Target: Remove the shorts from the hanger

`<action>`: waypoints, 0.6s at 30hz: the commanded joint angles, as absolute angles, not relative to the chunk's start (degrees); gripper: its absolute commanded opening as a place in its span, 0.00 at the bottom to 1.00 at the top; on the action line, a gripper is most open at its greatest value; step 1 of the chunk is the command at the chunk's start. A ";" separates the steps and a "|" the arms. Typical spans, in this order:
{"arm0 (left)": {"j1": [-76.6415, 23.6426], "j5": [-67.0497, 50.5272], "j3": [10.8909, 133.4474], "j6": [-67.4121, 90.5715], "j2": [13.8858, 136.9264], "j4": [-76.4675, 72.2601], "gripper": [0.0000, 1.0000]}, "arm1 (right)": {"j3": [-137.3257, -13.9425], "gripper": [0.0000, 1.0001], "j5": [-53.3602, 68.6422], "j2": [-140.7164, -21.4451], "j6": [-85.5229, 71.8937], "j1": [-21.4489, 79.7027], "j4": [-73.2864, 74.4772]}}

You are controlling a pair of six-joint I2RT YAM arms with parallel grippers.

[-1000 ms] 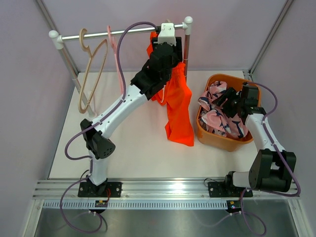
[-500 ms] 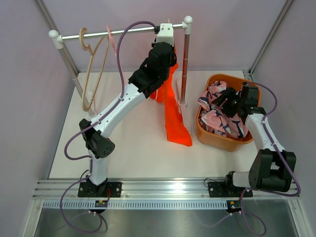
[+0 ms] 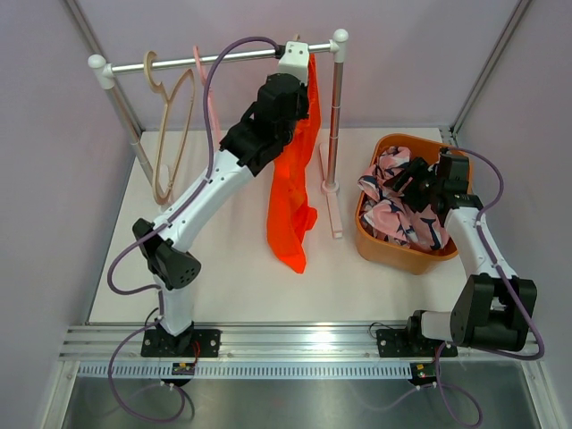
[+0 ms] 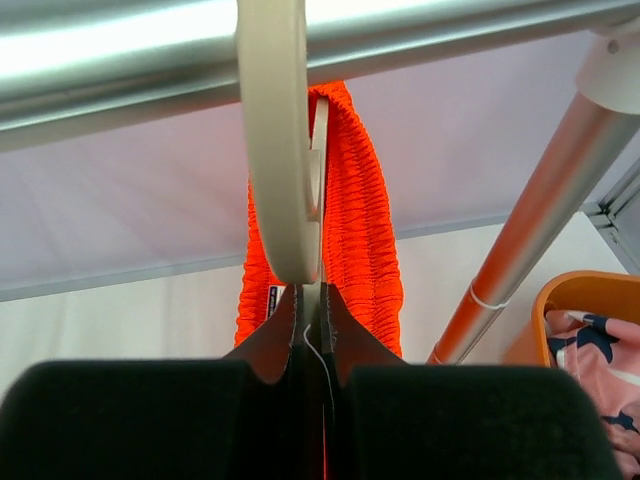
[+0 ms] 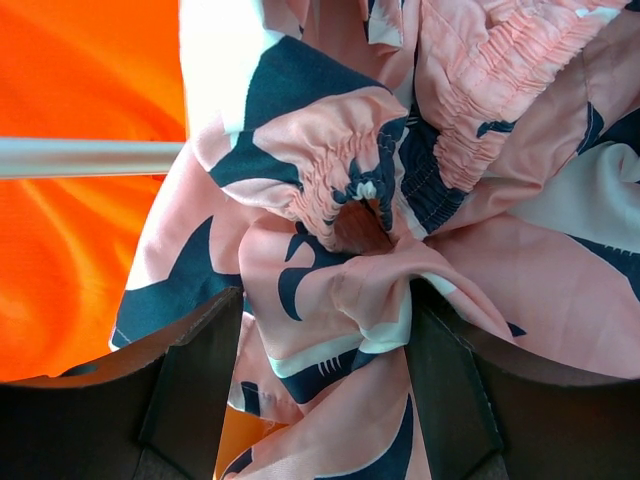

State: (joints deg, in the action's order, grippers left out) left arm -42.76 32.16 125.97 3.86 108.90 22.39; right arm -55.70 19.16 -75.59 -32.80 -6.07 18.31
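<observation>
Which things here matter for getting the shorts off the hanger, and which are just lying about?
Job: orange shorts; their cream hanger; rail; patterned shorts, in the orange basket.
Lying about: empty beige hanger; empty pink hanger.

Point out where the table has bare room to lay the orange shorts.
Best: the near strip of table between the left arm and the basket, in front of the hanging orange shorts. Crowded: the basket, heaped with pink shorts under the right hand, and the back left by the hangers.
</observation>
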 commanded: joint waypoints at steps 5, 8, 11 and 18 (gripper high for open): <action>-42.45 26.64 129.90 0.44 100.20 22.23 0.00 | -58.45 0.72 19.07 -72.33 -31.46 -6.24 18.10; -42.45 25.06 130.95 0.44 98.62 25.04 0.00 | -59.15 0.72 18.55 -71.63 -31.46 -6.24 18.72; -42.45 23.65 131.22 0.44 97.04 27.33 0.00 | -59.50 0.72 17.84 -70.23 -31.55 -6.24 19.07; -42.45 20.13 132.88 -1.32 94.57 34.43 0.00 | -61.96 0.72 17.14 -67.77 -30.85 -6.24 21.62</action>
State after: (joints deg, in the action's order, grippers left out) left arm -42.68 23.55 128.70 0.78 97.80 34.89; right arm -58.72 18.37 -69.84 -32.27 -6.07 20.82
